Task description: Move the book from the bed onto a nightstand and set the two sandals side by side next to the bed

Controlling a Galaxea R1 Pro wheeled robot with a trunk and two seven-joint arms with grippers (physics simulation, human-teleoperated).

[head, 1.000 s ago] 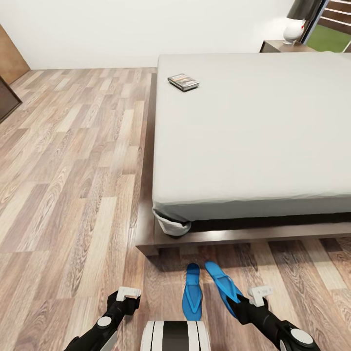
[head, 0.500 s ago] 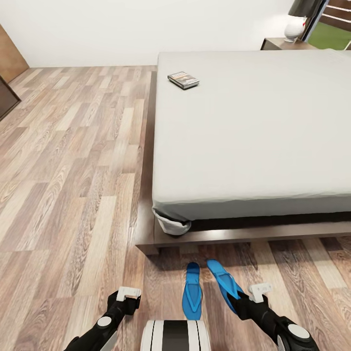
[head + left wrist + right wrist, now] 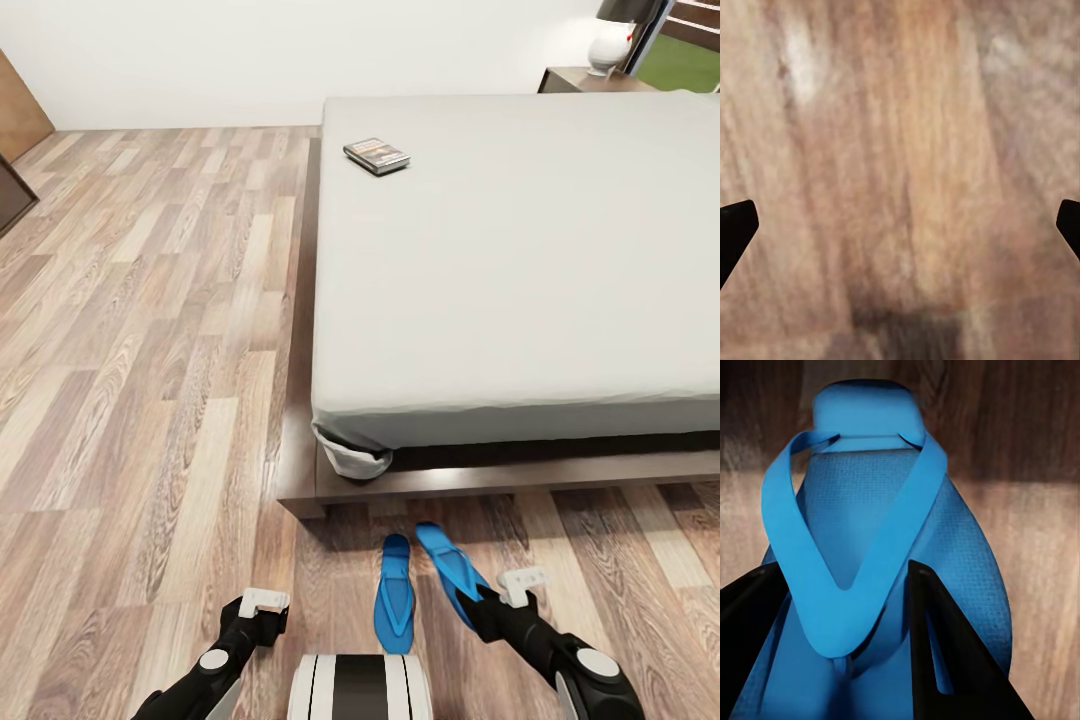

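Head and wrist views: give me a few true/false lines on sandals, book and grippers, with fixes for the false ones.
1. The book lies on the bed. True.
2. Both sandals lie on the mattress. False: they are on the wood floor by the foot of the bed frame.
3. The right gripper has its fingers closed on the right sandal. True: in the right wrist view one finger sits outside the strap and one on the sole.
4. The left gripper holds the left sandal. False: its jaws stand wide apart over bare floor.
5. The two sandals lie parallel. False: the right sandal angles away from the left one.
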